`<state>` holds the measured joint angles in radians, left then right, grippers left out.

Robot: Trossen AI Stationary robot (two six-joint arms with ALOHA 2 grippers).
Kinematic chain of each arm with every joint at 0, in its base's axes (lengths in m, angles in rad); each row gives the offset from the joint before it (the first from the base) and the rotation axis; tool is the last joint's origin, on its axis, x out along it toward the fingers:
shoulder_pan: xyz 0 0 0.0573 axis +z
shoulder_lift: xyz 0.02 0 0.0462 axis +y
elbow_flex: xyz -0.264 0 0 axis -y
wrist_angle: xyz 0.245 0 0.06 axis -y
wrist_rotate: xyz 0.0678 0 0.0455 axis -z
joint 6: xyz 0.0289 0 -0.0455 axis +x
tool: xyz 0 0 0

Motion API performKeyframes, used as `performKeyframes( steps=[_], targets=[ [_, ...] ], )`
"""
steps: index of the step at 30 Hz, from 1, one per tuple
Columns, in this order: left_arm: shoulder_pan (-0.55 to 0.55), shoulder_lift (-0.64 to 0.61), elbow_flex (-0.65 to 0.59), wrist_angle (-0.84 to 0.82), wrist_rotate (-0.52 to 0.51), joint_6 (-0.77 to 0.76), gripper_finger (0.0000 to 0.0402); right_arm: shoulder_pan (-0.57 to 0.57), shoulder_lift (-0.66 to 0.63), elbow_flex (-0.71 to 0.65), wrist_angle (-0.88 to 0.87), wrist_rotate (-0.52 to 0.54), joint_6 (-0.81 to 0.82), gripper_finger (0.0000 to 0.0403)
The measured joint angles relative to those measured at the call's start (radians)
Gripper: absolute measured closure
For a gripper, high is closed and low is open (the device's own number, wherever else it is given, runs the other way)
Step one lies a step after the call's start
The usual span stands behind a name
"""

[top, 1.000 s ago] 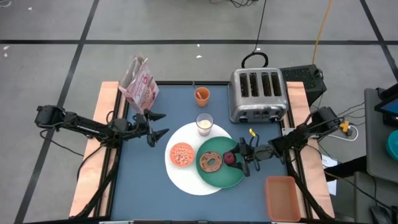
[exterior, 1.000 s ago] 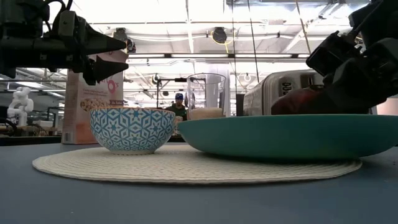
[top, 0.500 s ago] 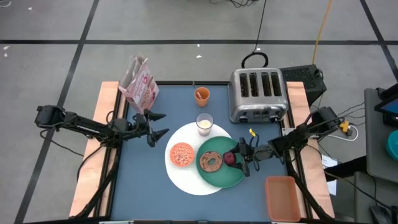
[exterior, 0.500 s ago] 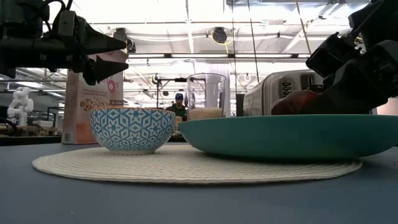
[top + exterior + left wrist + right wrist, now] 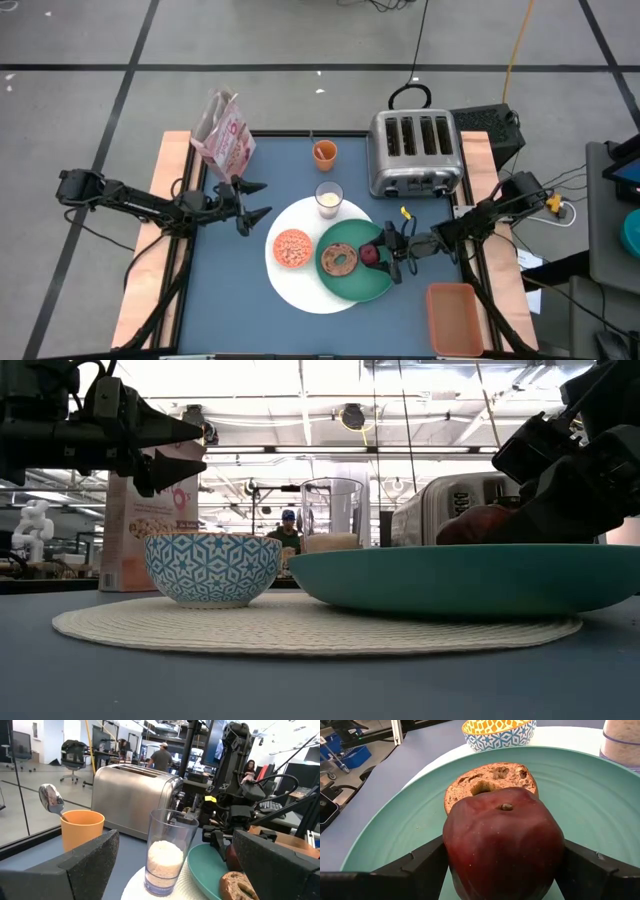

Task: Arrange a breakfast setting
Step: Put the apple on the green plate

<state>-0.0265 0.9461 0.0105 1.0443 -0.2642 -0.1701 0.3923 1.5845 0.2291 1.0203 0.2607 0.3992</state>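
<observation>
high view: nothing has shifted over the last second. the right gripper (image 5: 383,253) sits at the dark red fruit (image 5: 371,255) on the green round plate (image 5: 352,280), beside the brown bagel (image 5: 338,261). the left gripper (image 5: 253,200) hovers wide open near the pink cereal box (image 5: 224,135).

low view: the small cereal bowl (image 5: 212,568) rests on the large white round placemat (image 5: 150,628).

right wrist view: the fingers flank the fruit closely; whether they have let go, i cannot tell. the fruit looks placed, so release seems due.
</observation>
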Motion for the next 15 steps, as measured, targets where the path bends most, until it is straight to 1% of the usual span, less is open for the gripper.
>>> performKeyframes(
  steps=[9,12,15],
  targets=[
    [0.0,0.0,0.0,0.0,0.0,-0.002,0.0011,0.0,0.0,0.0,-0.001,-0.001,-0.018,0.0098],
    [0.0,0.0,0.0,0.0,0.0,-0.004,0.0011,0.0,-0.001,0.0,-0.008,0.0,-0.024,0.0086],
    [0.0,0.0,0.0,0.0,0.0,-0.004,0.0011,0.0,-0.001,0.0,-0.031,0.003,-0.023,0.0065]
  ],
)
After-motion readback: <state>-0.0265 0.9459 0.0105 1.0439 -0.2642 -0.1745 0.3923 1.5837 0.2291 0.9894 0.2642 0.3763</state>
